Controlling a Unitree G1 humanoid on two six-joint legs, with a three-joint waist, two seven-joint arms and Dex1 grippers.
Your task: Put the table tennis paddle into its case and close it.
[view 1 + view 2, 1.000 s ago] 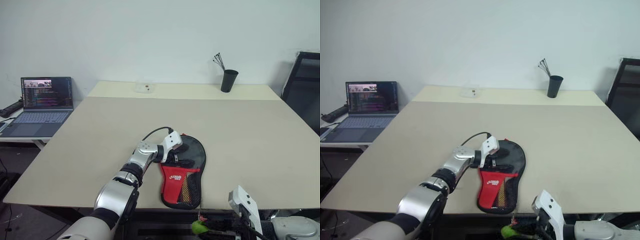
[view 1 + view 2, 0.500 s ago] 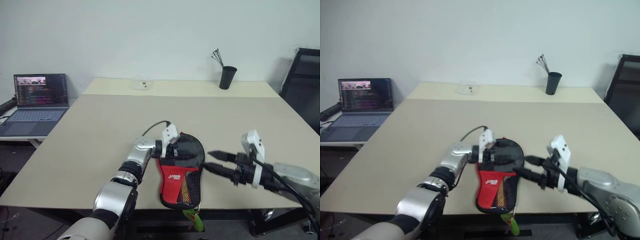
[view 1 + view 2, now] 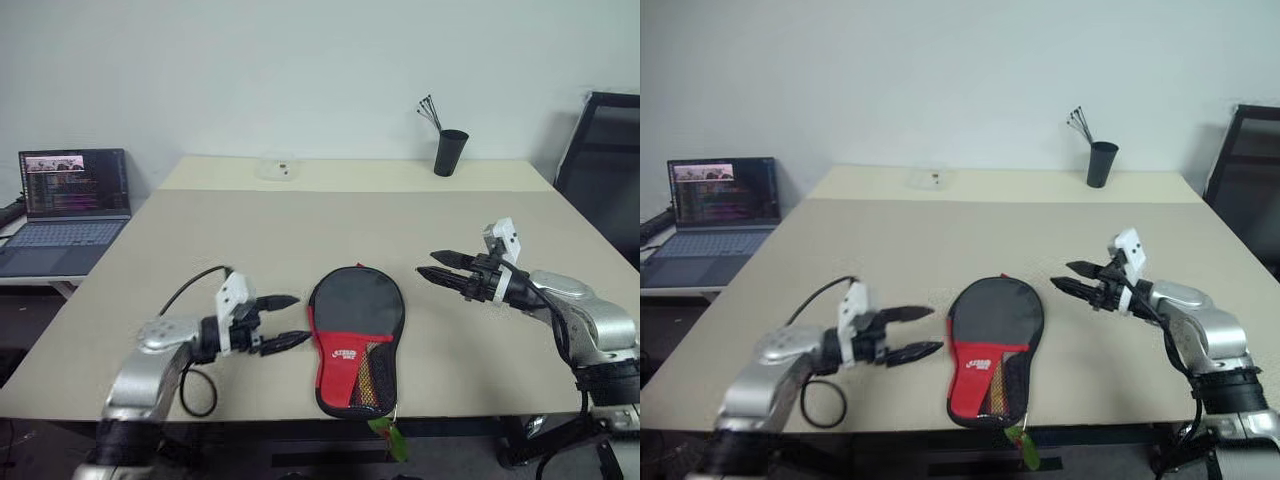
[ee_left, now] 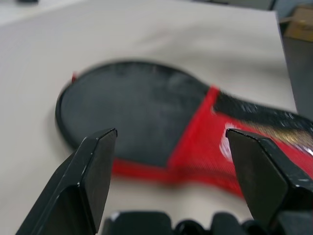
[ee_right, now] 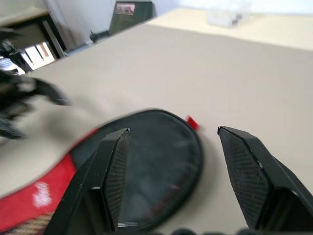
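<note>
Both grippers stand released and empty, one on each side of the case (image 3: pixel 357 337). Left gripper (image 3: pixel 285 320): two black fingers spread apart, tips pointing toward the case's left edge, close but not touching. Right gripper (image 3: pixel 432 265): two black fingers likewise parted, tips near the case's upper right edge, clear of it.

One case lies flat near the front edge of the table (image 3: pixel 300 230). It is paddle-shaped soft fabric: a round matte black upper part, a red panel with white lettering below it, and a mesh section at the narrow end. One small green tag (image 3: pixel 386 433) hangs past the table edge. Whether the table tennis paddle sits inside cannot be told.

The table is a broad, smooth beige surface. At its far side stand one black cup (image 3: pixel 449 152) holding thin dark sticks and one small clear container (image 3: pixel 273 168). One open laptop (image 3: pixel 62 205) sits on a lower surface beyond the left side. One black chair (image 3: pixel 598 165) stands at the right.
</note>
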